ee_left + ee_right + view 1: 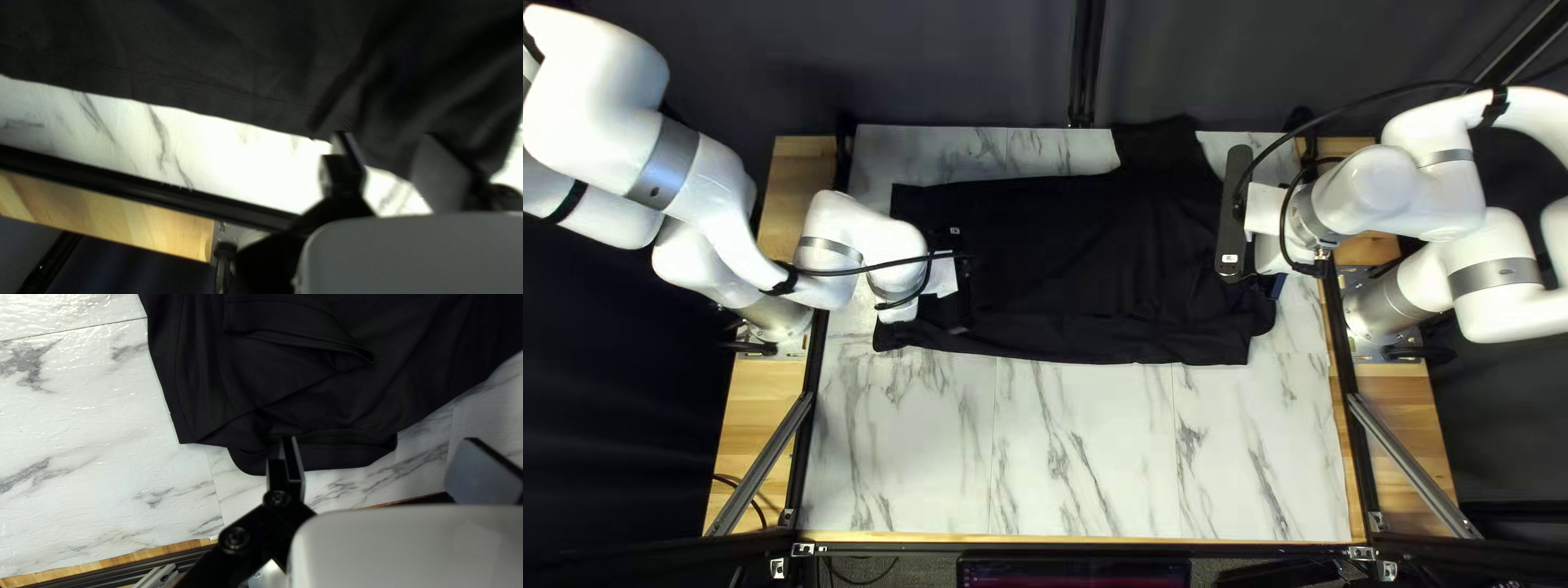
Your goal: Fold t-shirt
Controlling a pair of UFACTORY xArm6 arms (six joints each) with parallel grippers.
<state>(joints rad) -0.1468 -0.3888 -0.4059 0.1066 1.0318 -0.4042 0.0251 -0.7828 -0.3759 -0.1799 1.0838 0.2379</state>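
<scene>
The black t-shirt (1067, 250) lies across the far half of the table, a sleeve reaching toward the far edge. My left gripper (961, 292) is over its left end, my right gripper (1236, 256) over its right end. In the left wrist view the left gripper (395, 163) is partly open above the hem; whether it touches the cloth is unclear. The right wrist view shows the right gripper (381, 460) wide open, one finger over the collar of the t-shirt (327, 403). Another sleeve lies folded over the shirt's body there.
Bare marble-patterned table (1078, 446) stretches along the near side. Black rails and wooden edging (757, 436) border the table at both sides. Dark cables hang along both arms, and a dark curtain (958, 65) stands behind the far edge.
</scene>
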